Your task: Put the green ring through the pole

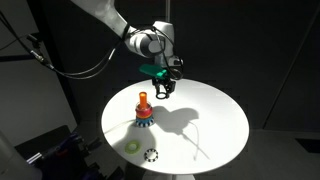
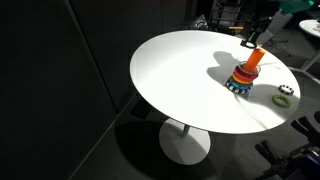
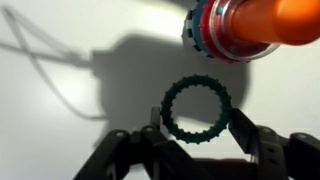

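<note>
My gripper (image 3: pixel 196 130) is shut on the green ring (image 3: pixel 171 108), a dark teal ring with a toothed edge, held flat between the two fingers. The pole (image 3: pixel 262 22), an orange-red peg on a round base with a blue-patterned rim, lies just beyond the ring at the upper right of the wrist view. In an exterior view my gripper (image 1: pixel 163 86) hangs above the white table, up and to the right of the pole (image 1: pixel 143 104), with the green ring (image 1: pixel 153 71) showing at it. In an exterior view the gripper (image 2: pixel 254 38) hangs above the pole (image 2: pixel 247 68).
The round white table (image 1: pixel 210 115) also carries a paler yellow-green ring (image 1: pixel 131 147) and a black toothed ring (image 1: pixel 151 155) near its front edge. They also show in an exterior view, yellow-green ring (image 2: pixel 288 90) and black ring (image 2: pixel 282 100). Dark surroundings all round.
</note>
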`<state>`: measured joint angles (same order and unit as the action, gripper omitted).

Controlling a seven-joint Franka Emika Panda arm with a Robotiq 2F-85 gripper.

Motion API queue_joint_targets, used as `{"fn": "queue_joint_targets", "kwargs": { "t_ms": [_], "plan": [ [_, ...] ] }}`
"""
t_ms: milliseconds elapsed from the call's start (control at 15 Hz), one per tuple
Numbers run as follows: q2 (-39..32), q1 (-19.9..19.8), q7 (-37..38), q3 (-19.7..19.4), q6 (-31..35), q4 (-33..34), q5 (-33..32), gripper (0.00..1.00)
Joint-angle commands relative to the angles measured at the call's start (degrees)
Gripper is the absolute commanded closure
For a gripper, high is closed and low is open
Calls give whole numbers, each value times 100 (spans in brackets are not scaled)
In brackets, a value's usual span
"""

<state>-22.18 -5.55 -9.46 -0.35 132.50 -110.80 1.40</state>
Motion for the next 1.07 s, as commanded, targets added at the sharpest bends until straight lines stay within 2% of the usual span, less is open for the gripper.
{"fn": "queue_joint_targets", "kwargs": {
  "t_ms": [0, 333, 1000],
  "plan": [
    [261, 52, -112, 137, -168, -46, 200, 55],
    [520, 136, -243, 294, -334, -135, 349, 55],
    [748, 214, -312, 300, -1307, -101, 411, 55]
  ]
}}
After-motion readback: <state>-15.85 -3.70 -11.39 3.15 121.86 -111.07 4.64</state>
